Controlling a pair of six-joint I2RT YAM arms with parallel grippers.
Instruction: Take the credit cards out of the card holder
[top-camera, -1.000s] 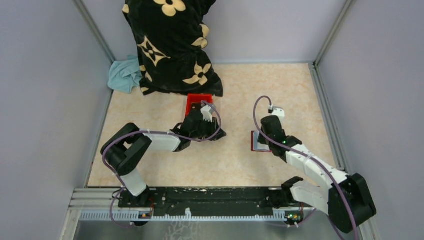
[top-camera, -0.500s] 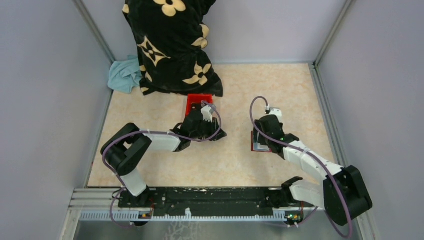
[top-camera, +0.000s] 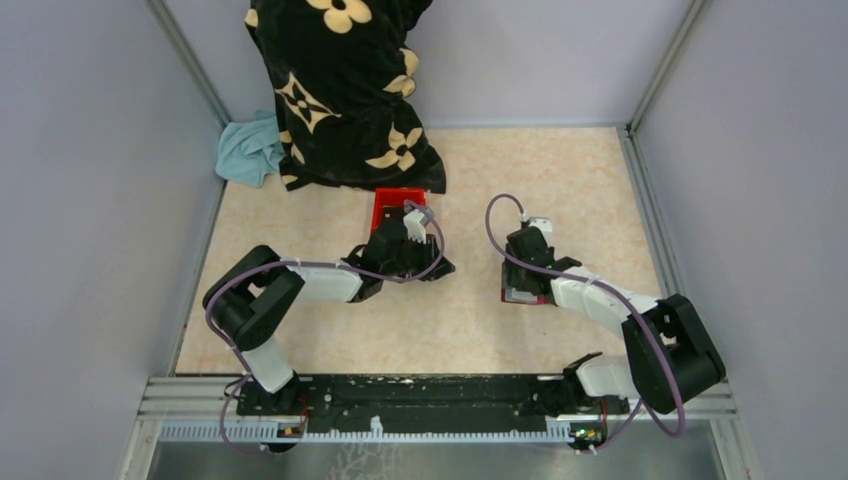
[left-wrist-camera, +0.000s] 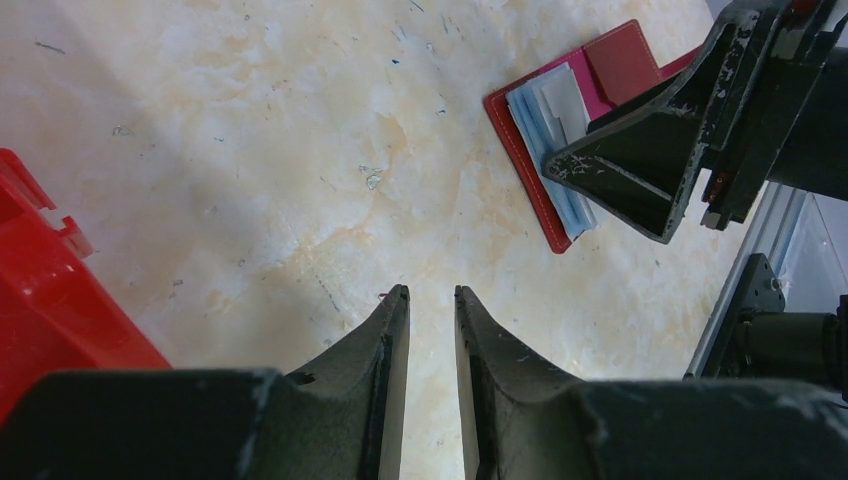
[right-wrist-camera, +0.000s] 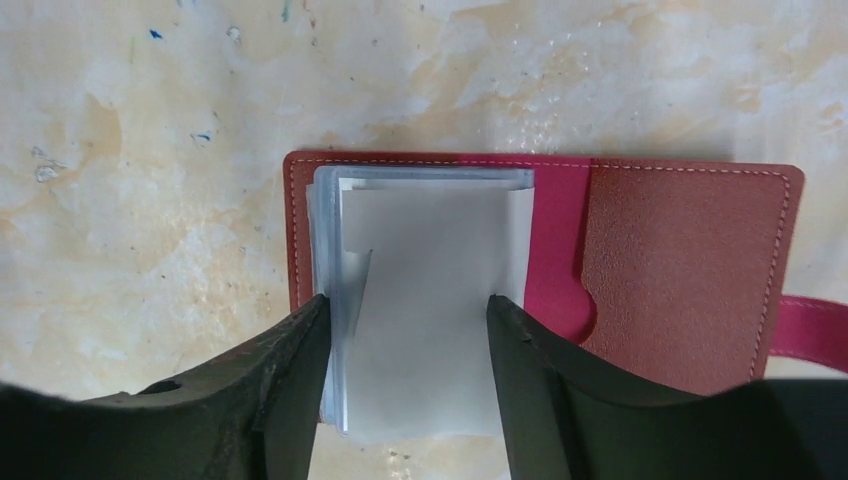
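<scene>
The card holder (right-wrist-camera: 690, 270) lies open and flat on the table, dark red with a pink lining. A stack of pale blue-grey credit cards (right-wrist-camera: 430, 230) rests on its left half, lying within the near edge. My right gripper (right-wrist-camera: 408, 300) hangs right over the stack, open, one finger near each side edge of the cards. From above, the right gripper (top-camera: 524, 272) covers most of the card holder (top-camera: 517, 296). My left gripper (left-wrist-camera: 431, 292) hovers above bare table left of the card holder (left-wrist-camera: 625, 60), its jaws a narrow gap apart with nothing between them.
A bright red plastic box (top-camera: 390, 198) stands just behind the left gripper (top-camera: 443, 268). A black flower-patterned cloth (top-camera: 340, 90) and a teal cloth (top-camera: 248, 150) lie at the back left. Grey walls enclose the table on three sides.
The right gripper went from shut to open and moved down over the card holder, its arm folding in. The left arm has not moved.
</scene>
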